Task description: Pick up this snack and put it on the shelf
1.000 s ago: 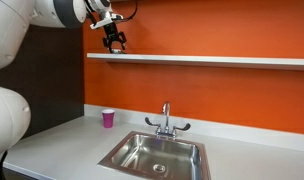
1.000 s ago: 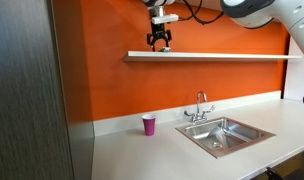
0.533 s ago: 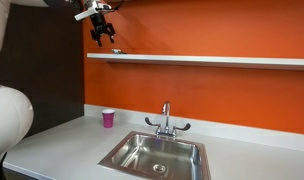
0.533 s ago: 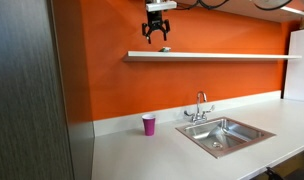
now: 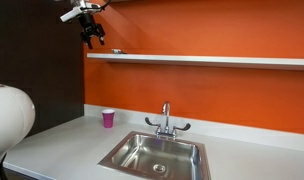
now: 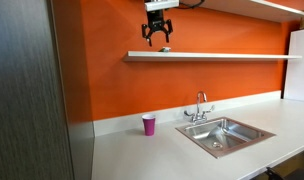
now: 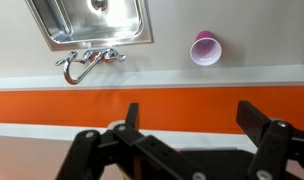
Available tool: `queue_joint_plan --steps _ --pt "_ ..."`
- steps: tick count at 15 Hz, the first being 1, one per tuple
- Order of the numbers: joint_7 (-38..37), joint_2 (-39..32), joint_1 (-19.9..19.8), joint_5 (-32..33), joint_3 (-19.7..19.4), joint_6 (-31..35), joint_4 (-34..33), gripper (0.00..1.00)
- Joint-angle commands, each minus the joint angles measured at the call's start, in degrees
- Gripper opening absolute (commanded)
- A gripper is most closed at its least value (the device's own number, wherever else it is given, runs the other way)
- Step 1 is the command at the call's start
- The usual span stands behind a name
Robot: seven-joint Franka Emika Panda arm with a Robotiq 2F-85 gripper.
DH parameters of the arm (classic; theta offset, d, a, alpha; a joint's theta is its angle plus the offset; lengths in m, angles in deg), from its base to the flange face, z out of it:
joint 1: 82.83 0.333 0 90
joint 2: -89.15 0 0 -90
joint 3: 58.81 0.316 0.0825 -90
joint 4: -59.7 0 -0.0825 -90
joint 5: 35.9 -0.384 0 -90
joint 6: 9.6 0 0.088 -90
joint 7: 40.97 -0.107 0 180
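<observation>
1 snack [image 6: 166, 48], barely discernible, lies on the shelf [image 6: 227, 56]. The gripper [image 6: 158, 35] hangs above the shelf, jaws spread wide, holding nothing. Judged light, thin, crinkly: pinch across its narrow width.

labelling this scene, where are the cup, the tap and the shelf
cup [image 6: 149, 125], in an exterior view, on its side wall
tap [image 6: 199, 104], in an exterior view, on its upright spout
shelf [image 6: 232, 56], in an exterior view, on its front edge

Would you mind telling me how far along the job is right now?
Done: a small thing, apparently the snack, lies on the shelf. In hand: nothing; the gripper hangs open and empty, apart from it. Left: seemingly nothing but backing away.
</observation>
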Motion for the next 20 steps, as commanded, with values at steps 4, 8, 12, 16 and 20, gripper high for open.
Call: queue_joint_plan --steps 4,8,12,16,20 --pt "-8.63 12.06 -1.95 -0.74 3.72 8.62 23.57 1.0" --pt "-8.27 17.08 -3.22 -4.02 5.35 13.88 36.29 1.0" --pt "-3.14 20.51 -4.02 -7.86 5.5 19.5 48.02 1.0" --pt "0.89 22.44 -5.89 -9.8 4.88 25.01 57.93 1.0" --pt "4.27 23.92 -9.06 -10.32 3.32 28.81 65.01 1.0"
